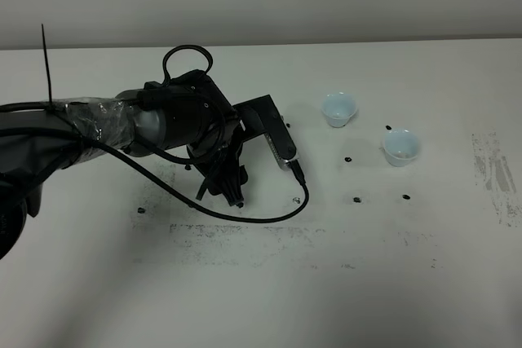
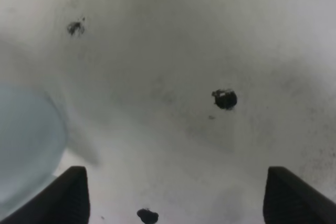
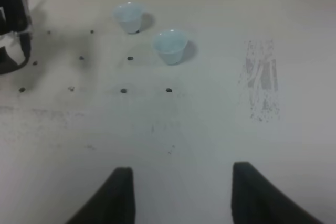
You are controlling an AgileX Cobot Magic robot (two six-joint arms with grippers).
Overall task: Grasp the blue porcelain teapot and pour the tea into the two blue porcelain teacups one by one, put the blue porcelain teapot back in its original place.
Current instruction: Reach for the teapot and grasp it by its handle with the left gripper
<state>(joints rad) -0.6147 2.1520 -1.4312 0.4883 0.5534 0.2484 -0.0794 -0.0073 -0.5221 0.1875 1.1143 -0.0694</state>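
Two small pale-blue teacups stand on the white table at the right, one farther back (image 1: pixel 338 108) and one nearer (image 1: pixel 401 147). They also show in the right wrist view, the far cup (image 3: pixel 129 17) and the near cup (image 3: pixel 170 45). My left arm reaches over the table's middle left, and its gripper (image 1: pixel 234 191) points down at the table. In the left wrist view the left gripper (image 2: pixel 181 203) is wide open and empty. A blurred pale-blue rounded surface, apparently the teapot (image 2: pixel 23 145), lies just outside one finger (image 2: pixel 71 195). The arm hides the teapot in the high view. My right gripper (image 3: pixel 181 198) is open and empty, well short of the cups.
Small black marks dot the table (image 1: pixel 356 199) around the cups and under the left arm. A black cable (image 1: pixel 269 216) loops from the left wrist over the table. A scuffed grey patch (image 1: pixel 497 173) lies near the right edge.
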